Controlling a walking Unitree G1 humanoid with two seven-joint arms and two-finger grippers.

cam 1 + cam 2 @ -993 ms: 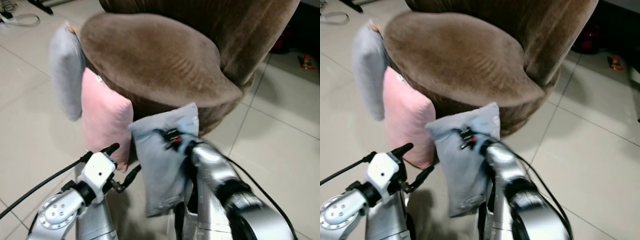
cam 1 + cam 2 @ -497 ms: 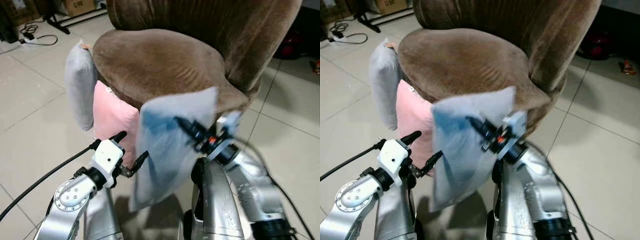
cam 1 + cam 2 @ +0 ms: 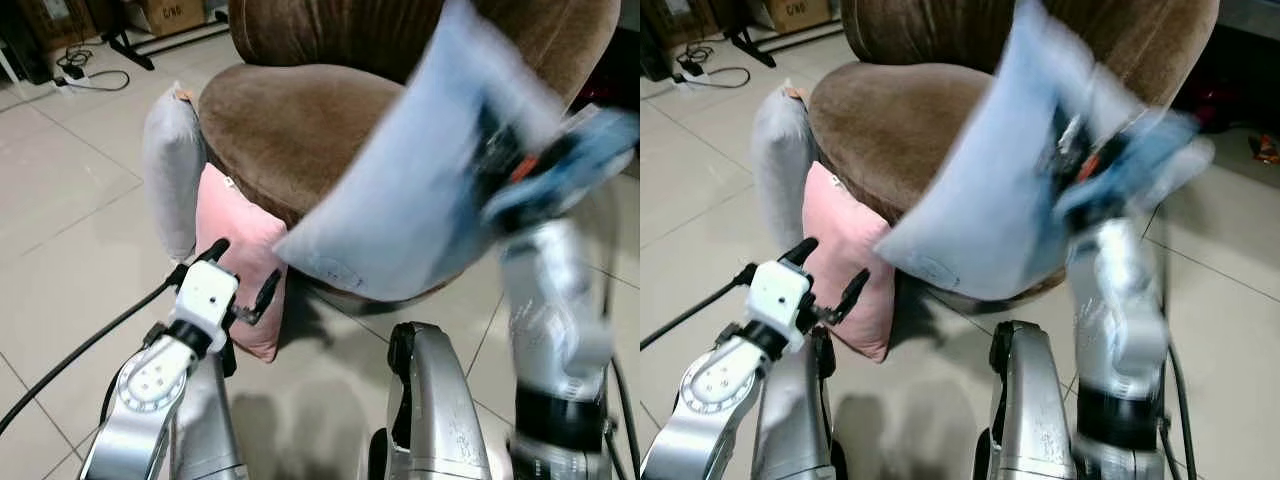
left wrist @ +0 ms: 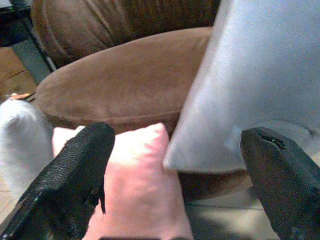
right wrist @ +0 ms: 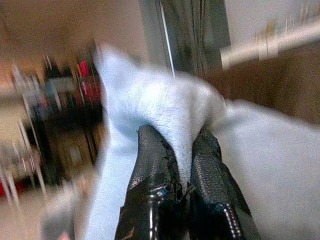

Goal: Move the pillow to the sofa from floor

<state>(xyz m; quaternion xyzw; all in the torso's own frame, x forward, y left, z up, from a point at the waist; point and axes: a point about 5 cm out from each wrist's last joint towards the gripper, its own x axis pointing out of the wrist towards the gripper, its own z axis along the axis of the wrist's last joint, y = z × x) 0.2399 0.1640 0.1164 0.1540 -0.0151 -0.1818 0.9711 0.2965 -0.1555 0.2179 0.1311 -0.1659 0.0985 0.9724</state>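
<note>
A light blue pillow hangs in the air in front of the brown sofa seat, blurred with motion. My right gripper is shut on a pinched fold of it, raised at the right. My left gripper stands open low at the left, in front of a pink pillow, with nothing between its fingers. The blue pillow's lower corner also shows beyond the left gripper's fingers.
A grey pillow and the pink pillow lean against the sofa's left side on the tiled floor. Cables and a stand's legs lie at the far left. Small items sit on the floor at the right.
My right arm has swung the blue pillow up and to the right, from knee height to level with the sofa seat. The camera has tilted up. The left gripper stays open.
</note>
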